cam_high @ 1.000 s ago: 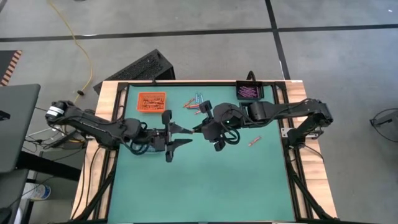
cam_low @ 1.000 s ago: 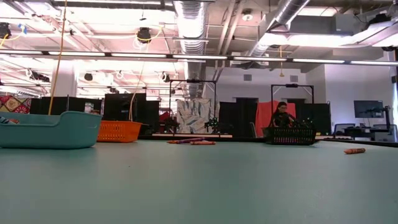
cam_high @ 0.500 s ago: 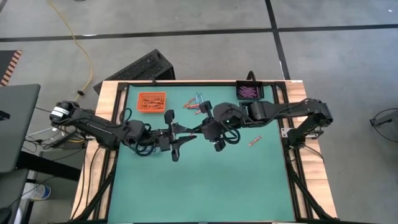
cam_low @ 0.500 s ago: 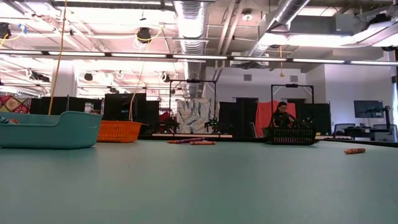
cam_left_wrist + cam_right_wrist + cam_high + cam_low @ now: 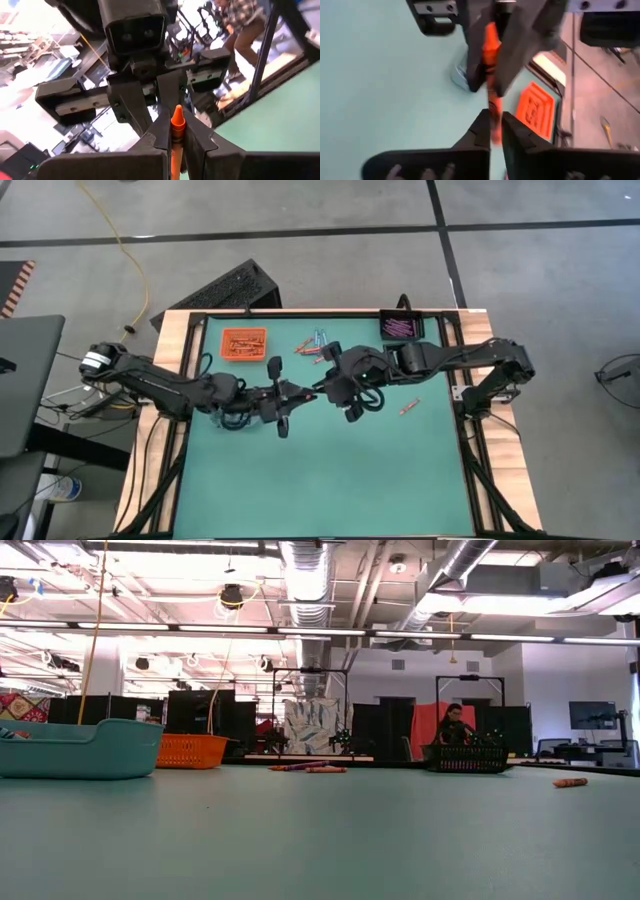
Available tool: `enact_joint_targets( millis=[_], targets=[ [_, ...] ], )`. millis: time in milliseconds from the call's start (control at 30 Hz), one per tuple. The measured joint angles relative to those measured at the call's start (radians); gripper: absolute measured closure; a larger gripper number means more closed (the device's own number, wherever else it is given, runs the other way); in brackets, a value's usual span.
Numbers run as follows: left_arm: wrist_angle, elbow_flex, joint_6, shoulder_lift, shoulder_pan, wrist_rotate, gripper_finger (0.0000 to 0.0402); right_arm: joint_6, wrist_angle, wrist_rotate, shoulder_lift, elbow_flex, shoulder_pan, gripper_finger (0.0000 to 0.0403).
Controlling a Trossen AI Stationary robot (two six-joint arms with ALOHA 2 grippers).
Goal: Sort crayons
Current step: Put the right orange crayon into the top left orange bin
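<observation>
- Left wrist view: left gripper (image 5: 176,131) clenched on an orange crayon (image 5: 175,135), tip upward.
- Right gripper (image 5: 167,97) meets it over mid-tabletop (image 5: 330,470), fingers narrowly parted around the same crayon.
- Farther off: loose crayons (image 5: 312,345), orange tray (image 5: 243,343).

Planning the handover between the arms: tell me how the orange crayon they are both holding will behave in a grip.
The orange crayon looks stiff: it stays straight between the left gripper and right gripper. Thin as it is, it is probably light, and might snap if the arms pull sideways. Its round body could roll once laid on the green table.
</observation>
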Motion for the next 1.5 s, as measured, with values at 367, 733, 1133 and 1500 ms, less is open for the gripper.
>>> enact_joint_targets(
  millis=[367,733,1133,1500],
  targets=[
    [-0.314,-0.001,0.05,-0.011,0.115,-0.119,0.0396,0.11,-0.16,0.106,0.0,0.0,-0.065,0.0244],
    [-0.753,-0.001,-0.04,-0.052,0.503,-0.143,0.0396,0.314,-0.259,0.074,-0.001,-0.206,-0.13,0.0197],
    [-0.993,-0.001,-0.055,-0.042,0.885,0.154,0.0396,0.441,-0.309,0.069,-0.001,-0.41,-0.111,0.0228],
    [-1.111,-0.017,-0.049,-0.043,0.998,0.252,0.0386,0.546,-0.416,0.074,-0.001,-0.463,-0.029,0.0239]
  ],
)
